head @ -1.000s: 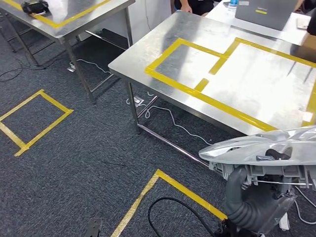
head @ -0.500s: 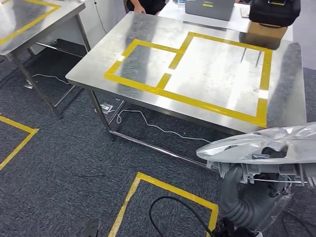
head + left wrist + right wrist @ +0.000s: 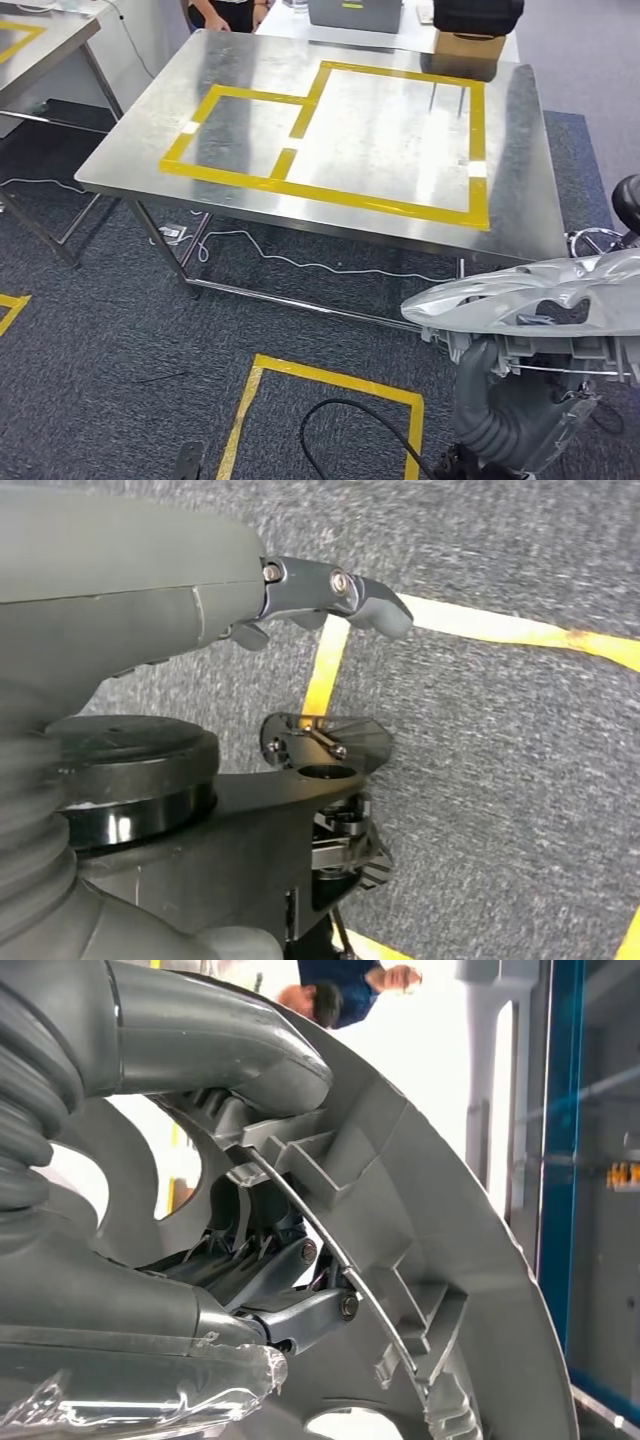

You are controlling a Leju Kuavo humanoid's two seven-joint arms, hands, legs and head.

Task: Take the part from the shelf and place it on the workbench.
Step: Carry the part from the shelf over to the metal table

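Silver-grey plastic part (image 3: pixel 528 300): a long, curved, ribbed moulding, carried low at the robot's right side, off the shelf and not yet over the workbench (image 3: pixel 528 200); its pointed end juts toward the bench leg side
Right hand (image 3: pixel 521 405): wrapped up under the part from below; in the right wrist view the thumb (image 3: pixel 219 1050) lies over a rib and the darker fingers (image 3: pixel 302 1315) hook through the inner frame; it is grasping the part
Left hand (image 3: pixel 332 590): hanging over the carpet, fingers extended with nothing in them; it looks released
Workbench: bare steel top with yellow tape rectangles (image 3: pixel 332 130); the near edge stands just ahead of the part; a cardboard box (image 3: pixel 468 45) with a dark case on it sits at the far edge
Floor: dark carpet, a yellow tape square (image 3: pixel 332 385), a black cable (image 3: pixel 355 420) looping near the robot's feet, a white cable (image 3: pixel 317 265) under the bench
Risk, clearance: the part rides lower than the top, so I judge it could strike the bench edge unless lifted first
Risk, grip: a one-handed hold near one end of a long piece may let it tip or twist
Risk, footing: the black cable could snag a step
Bystander: a person's hand (image 3: pixel 219 22) at the far side
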